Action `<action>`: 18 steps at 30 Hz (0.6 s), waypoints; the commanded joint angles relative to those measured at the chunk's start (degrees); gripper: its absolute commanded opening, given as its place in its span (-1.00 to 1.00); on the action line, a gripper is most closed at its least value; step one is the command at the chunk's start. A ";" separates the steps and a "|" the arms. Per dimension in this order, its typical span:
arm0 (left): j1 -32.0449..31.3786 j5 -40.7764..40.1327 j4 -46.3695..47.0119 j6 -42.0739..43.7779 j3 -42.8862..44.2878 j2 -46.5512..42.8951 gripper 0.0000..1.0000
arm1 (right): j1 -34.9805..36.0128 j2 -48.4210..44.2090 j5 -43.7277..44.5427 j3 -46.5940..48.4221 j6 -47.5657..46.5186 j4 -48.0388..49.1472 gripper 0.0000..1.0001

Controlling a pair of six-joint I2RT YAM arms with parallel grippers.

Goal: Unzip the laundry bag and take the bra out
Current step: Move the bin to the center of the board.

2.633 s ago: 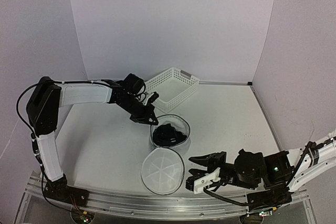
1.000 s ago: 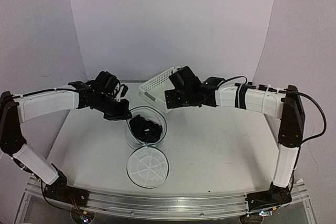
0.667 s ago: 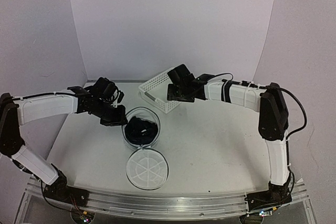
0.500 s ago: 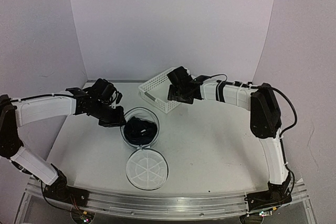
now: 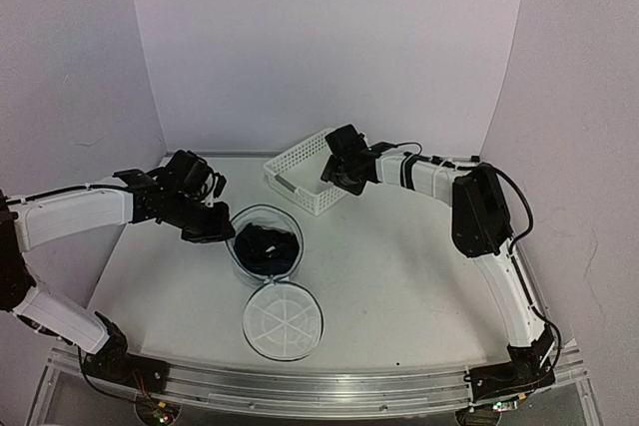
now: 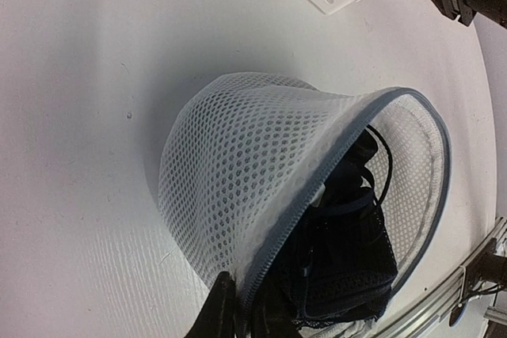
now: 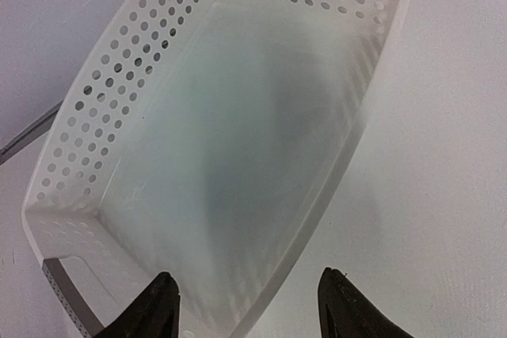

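The laundry bag point(image 5: 265, 246) is a white mesh cylinder lying open at mid-table, its round spoked lid point(image 5: 283, 320) flat in front of it. The black bra point(image 5: 268, 248) lies bunched inside; in the left wrist view the bra point(image 6: 348, 263) fills the bag point(image 6: 238, 172) mouth. My left gripper point(image 5: 215, 233) is shut on the bag's dark zipper rim at its left side point(image 6: 242, 314). My right gripper point(image 5: 334, 179) is open and empty, stretched far out over the near edge of the white basket point(image 5: 305, 173); its fingertips point(image 7: 158, 302) straddle the basket rim point(image 7: 317, 219).
The white perforated plastic basket point(image 7: 198, 140) stands empty at the back of the table, near the rear wall. The right arm's long links span the right half of the table. Purple walls close in on both sides.
My right arm has swung from the near right corner up to the basket and stretched out. My left gripper has dragged the bag a little left.
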 commanded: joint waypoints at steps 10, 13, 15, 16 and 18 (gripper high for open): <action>0.22 -0.74 0.48 1.34 1.15 -0.13 -0.86 | -1.38 2.32 -3.58 1.24 3.26 1.04 -0.26; 0.24 -0.65 0.45 1.51 1.67 0.64 -0.87 | -1.72 0.50 -2.95 -1.44 3.00 1.54 -0.50; 0.25 -0.23 0.48 1.60 2.06 1.15 -0.88 | -1.96 -0.91 -2.55 -3.29 2.82 2.07 -0.64; 0.26 -0.04 0.53 1.68 2.24 1.37 -0.88 | -2.16 -1.63 -2.30 -4.10 2.74 2.25 -0.68; 0.26 0.02 0.49 1.77 2.39 1.58 -0.89 | -2.45 -2.96 -1.79 -5.49 2.41 2.62 -0.77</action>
